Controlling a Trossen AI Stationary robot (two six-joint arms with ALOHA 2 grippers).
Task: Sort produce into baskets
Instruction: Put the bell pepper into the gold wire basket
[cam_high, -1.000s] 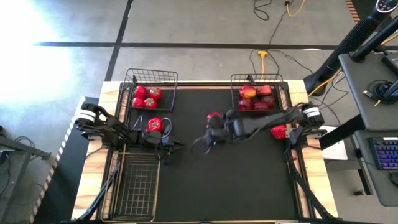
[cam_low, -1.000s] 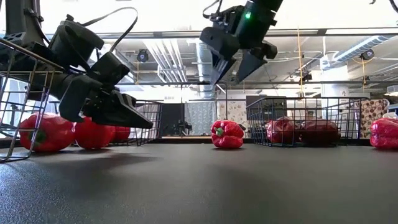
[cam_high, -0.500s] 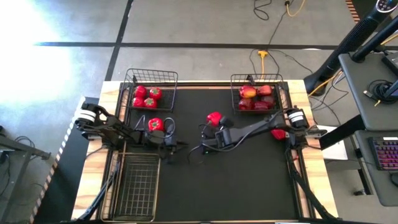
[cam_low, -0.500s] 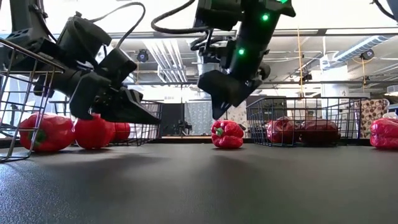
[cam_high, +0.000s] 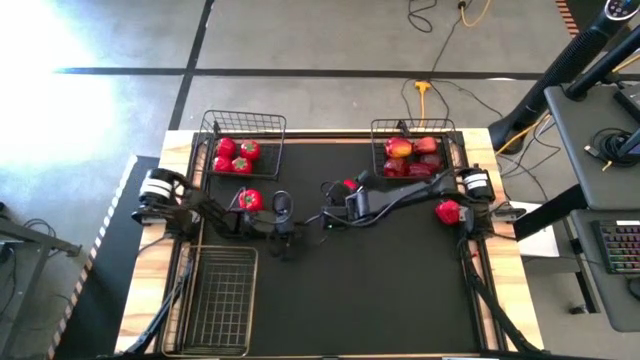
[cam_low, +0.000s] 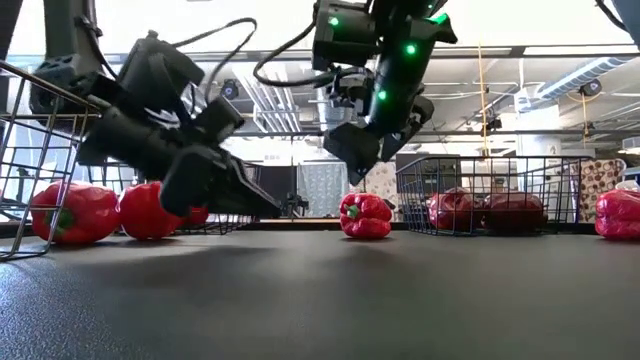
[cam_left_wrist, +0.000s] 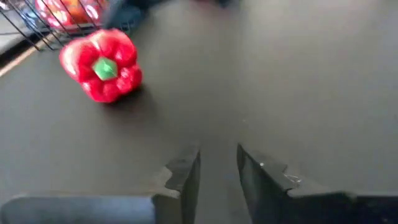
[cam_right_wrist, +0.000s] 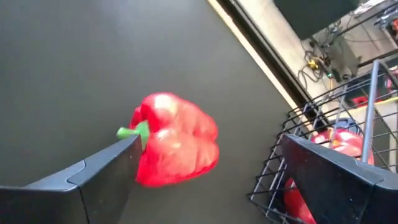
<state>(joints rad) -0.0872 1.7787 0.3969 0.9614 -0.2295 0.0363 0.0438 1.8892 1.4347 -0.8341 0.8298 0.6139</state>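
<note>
A red bell pepper (cam_high: 347, 184) (cam_low: 365, 215) lies on its side on the black mat near the middle, its green stem (cam_right_wrist: 127, 132) pointing sideways. My right gripper (cam_high: 335, 192) (cam_low: 362, 160) hangs just above it, open wide; in the right wrist view its fingers (cam_right_wrist: 93, 180) stand on either side of the pepper (cam_right_wrist: 177, 149) without touching. My left gripper (cam_high: 287, 228) (cam_low: 268, 208) is low over the mat toward the left, its fingers (cam_left_wrist: 186, 171) parted by a narrow gap with nothing between them. In its wrist view the same pepper (cam_left_wrist: 102, 71) lies ahead.
Another pepper (cam_high: 250, 200) lies beside my left arm, and one more (cam_high: 447, 211) near the right edge. Wire baskets holding red produce stand at the far left (cam_high: 243, 122) and far right (cam_high: 412, 125). A longer basket (cam_high: 220, 300) sits at the near left.
My right gripper has come down toward the middle pepper, shifted toward the far edge and rolled, staying open. My left gripper has slid along the mat toward the table's right and tipped lower.
</note>
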